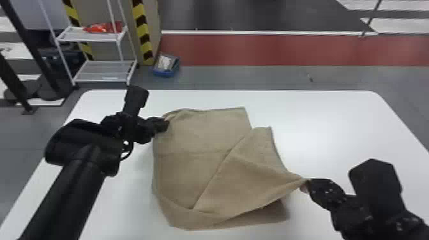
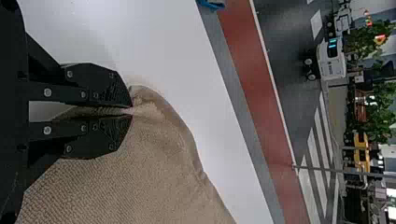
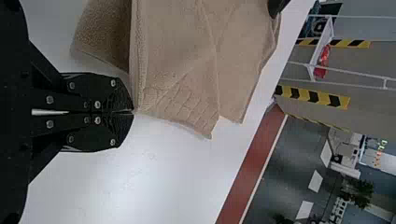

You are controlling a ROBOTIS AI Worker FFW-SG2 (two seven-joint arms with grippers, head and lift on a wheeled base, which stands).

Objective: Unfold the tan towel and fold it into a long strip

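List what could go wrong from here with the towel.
The right gripper has only the towel's very edge at its fingertips, so a firm pull might slip it free.

The left gripper pinches a bunched bit of cloth, which may leave a crease there.

The towel lies in overlapping layers with a slanting flap, so lifting could drag layers together and skew the strip.

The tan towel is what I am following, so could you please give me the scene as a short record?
item: tan cloth towel
support: white round-cornered table
towel state: loosely spread, a flap lying over its right part; not yet a long strip
left claw: black, shut on the towel's far left edge
right claw: black, shut on its right side, cloth pulled taut
background: white wire shelf rack holding a red packet
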